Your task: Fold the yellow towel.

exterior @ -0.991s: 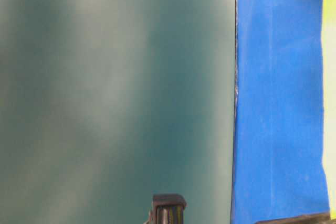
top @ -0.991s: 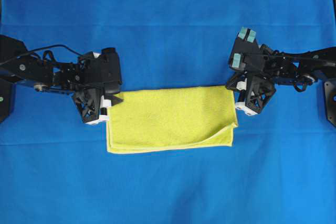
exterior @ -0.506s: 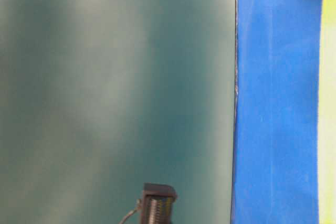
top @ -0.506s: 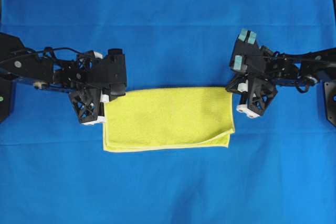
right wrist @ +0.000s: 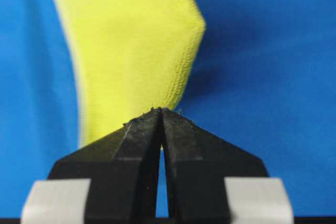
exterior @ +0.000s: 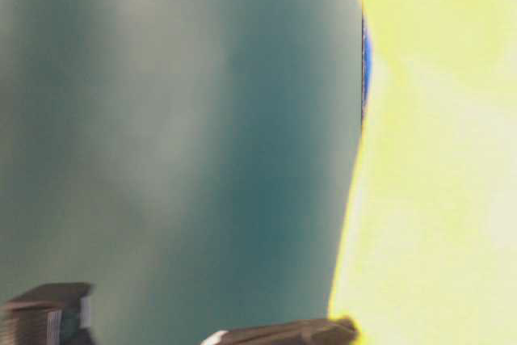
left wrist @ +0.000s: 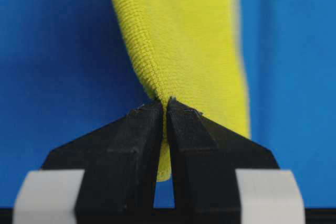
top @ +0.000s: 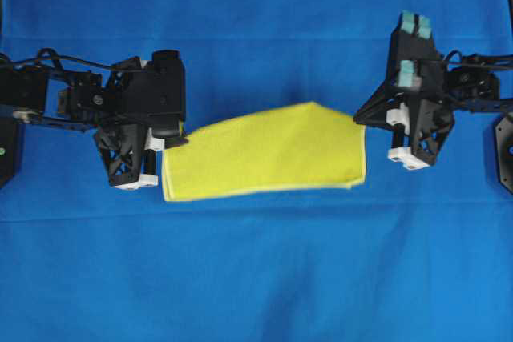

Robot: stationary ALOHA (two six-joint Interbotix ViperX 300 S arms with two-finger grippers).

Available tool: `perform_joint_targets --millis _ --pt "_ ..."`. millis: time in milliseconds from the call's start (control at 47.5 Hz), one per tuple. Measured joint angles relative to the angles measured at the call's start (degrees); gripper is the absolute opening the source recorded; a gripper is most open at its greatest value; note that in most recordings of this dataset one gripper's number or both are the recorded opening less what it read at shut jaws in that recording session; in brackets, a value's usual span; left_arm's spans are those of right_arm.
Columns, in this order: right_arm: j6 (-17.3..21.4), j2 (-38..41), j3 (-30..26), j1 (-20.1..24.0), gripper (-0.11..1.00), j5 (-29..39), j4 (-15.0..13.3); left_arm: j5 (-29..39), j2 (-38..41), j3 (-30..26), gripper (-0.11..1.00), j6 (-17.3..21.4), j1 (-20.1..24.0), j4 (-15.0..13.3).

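Observation:
The yellow towel (top: 264,154), folded into a long band, hangs between both grippers above the blue cloth, its far edge raised and peaked near the right end. My left gripper (top: 164,143) is shut on its left end; in the left wrist view the gripper (left wrist: 166,103) pinches the fuzzy towel (left wrist: 194,51) between its tips. My right gripper (top: 358,118) is shut on the right far corner; the right wrist view has the gripper (right wrist: 160,111) closed at the towel (right wrist: 131,40) edge. The towel (exterior: 436,159) fills the right of the table-level view, blurred.
A big blue cloth (top: 256,278) covers the whole table under the towel. Both black arms reach in from the left and right edges. The table-level view is mostly a teal backdrop (exterior: 161,151), with dark arm parts (exterior: 283,333) at the bottom.
My left gripper closed on the towel's left end. Both grippers then rose, lifting the towel's far edge off the blue cloth.

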Motion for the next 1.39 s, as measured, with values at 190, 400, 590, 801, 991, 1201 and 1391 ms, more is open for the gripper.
perform_joint_targets --millis 190,400,590,801,991,1201,1391 --pt "0.3 -1.0 -0.6 -0.5 0.00 0.3 -1.2 0.2 -1.5 -0.3 0.02 -0.2 -0.4 0.0" --pt "0.4 -1.1 -0.5 -3.4 0.00 -0.4 -1.3 -2.1 -1.6 -0.2 0.02 -0.2 -1.8 0.0" --pt "0.4 -0.1 -0.7 -9.6 0.00 -1.9 -2.5 -9.1 -0.5 -0.3 0.02 0.5 -6.3 0.0" --pt "0.3 4.1 -3.9 -15.4 0.00 -6.3 -5.0 -16.7 4.4 -3.4 0.02 4.5 -9.6 0.0" --pt "-0.3 10.0 -9.1 -17.9 0.00 -7.9 -6.0 -19.5 10.0 -9.8 0.02 9.6 -10.8 0.0" --pt "-0.3 15.7 -14.9 -18.3 0.00 -8.0 -8.7 -20.0 15.5 -16.3 0.02 13.1 -11.1 0.0" --pt "-0.3 17.7 -17.9 -18.3 0.00 -8.1 -9.8 -20.0 18.3 -19.2 0.02 14.1 -11.0 0.0"
